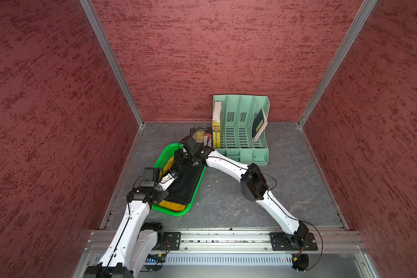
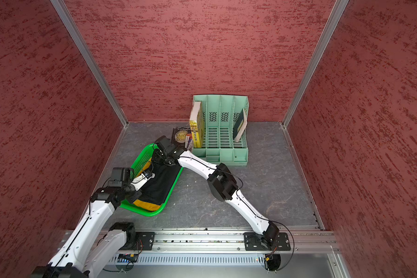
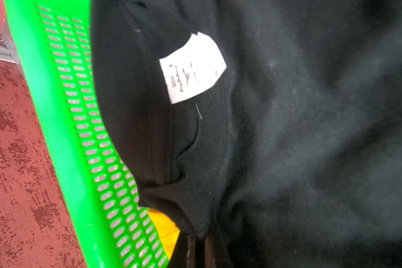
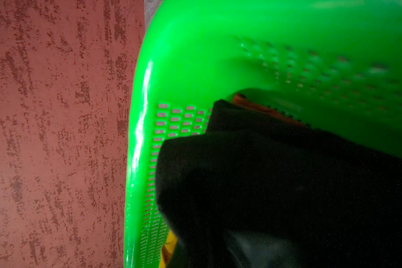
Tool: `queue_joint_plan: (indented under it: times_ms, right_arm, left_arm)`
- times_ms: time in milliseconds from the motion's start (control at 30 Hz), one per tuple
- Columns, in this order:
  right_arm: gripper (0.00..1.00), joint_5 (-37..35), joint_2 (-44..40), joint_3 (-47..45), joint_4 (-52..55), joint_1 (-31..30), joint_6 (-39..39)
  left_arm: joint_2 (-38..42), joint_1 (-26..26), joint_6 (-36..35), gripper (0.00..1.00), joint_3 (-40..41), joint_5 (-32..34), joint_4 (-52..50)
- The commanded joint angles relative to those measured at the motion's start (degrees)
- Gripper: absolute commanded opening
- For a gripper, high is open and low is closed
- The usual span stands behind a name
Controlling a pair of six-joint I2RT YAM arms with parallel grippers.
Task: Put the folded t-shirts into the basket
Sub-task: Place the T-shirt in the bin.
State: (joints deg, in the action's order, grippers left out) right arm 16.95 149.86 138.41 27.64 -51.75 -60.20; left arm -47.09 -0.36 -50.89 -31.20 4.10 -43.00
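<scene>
Currently left fingers [image 1: 169, 179], right fingers [image 1: 192, 161] pinch black t-shirt [image 1: 185, 185] ends; it lies atop yellow t-shirt [image 1: 171, 205] inside basket [image 1: 178, 213].

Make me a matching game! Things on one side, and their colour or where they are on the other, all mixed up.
Things:
1. black tee
2. yellow tee
3. basket
4. organiser

Clues:
A. mint green, by the back wall
B. lying on top in the basket
C. bright green
D. peeking out from underneath

Pairs: 1-B, 2-D, 3-C, 4-A
</scene>
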Motion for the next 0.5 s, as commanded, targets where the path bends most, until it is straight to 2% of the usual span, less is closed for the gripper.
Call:
queue_joint_plan:
  times_ms: [0, 33, 133, 200, 367, 467]
  right_arm:
    - [0.00, 0.5, 0.8, 2.8, -3.8, 0.5, -1.5]
    - [0.00, 0.8, 0.8, 2.9, -4.0, 0.6, -1.6]
    - [0.14, 1.5, 0.6, 2.8, -4.6, 0.7, -1.7]
    - [0.25, 2.3, 0.4, 2.7, -5.1, 0.8, -1.6]
    - [0.23, 3.1, -0.6, 2.7, -6.0, 0.8, -0.5]
    - [0.26, 3.7, -0.9, 2.9, -6.5, 1.0, 0.1]
  left_arm:
    - [-0.7, 1.0, -1.5, 0.00, 1.2, 3.2, 6.4]
    - [-1.3, 1.9, -1.4, 0.00, 1.1, 4.3, 7.9]
    - [-5.2, 4.4, -0.9, 0.00, -0.9, 4.5, 9.1]
    - [-4.9, 4.6, -0.6, 0.00, -1.4, 2.6, 8.3]
    - [-4.7, 5.0, -1.2, 0.00, -1.0, 2.9, 7.9]
    - [-4.6, 5.2, -1.0, 0.00, -1.1, 3.0, 7.4]
